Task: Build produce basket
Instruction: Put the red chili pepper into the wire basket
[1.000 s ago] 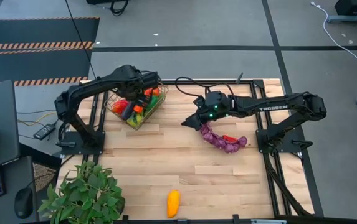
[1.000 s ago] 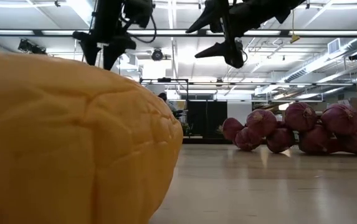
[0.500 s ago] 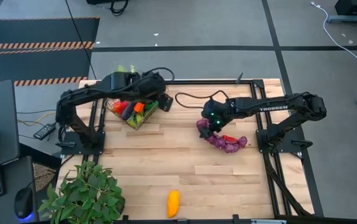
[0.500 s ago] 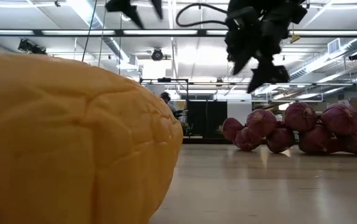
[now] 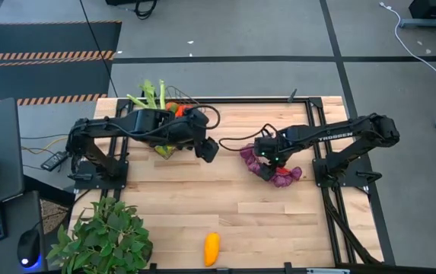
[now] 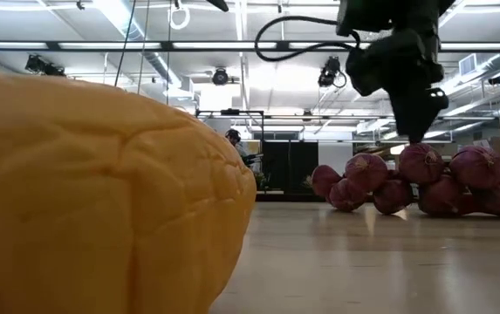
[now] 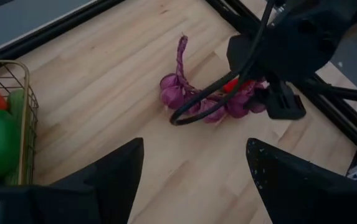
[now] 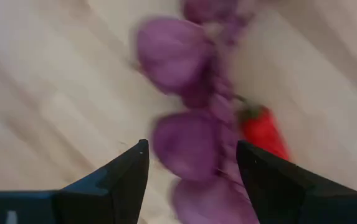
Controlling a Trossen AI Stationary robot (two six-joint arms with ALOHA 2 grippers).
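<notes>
Purple onions [image 5: 267,169] hide a red piece [image 8: 264,132]; a yellow-orange piece [image 5: 211,248] lies apart.

My high camera looks down at a slant on the whole tabletop [image 5: 202,190]. My low one sits at tabletop level, pressed against a yellow vegetable [image 6: 92,201], facing the room. Both wrist cameras look down, the right very close, at the purple bunch [image 7: 206,102], which all 4 views share.
</notes>
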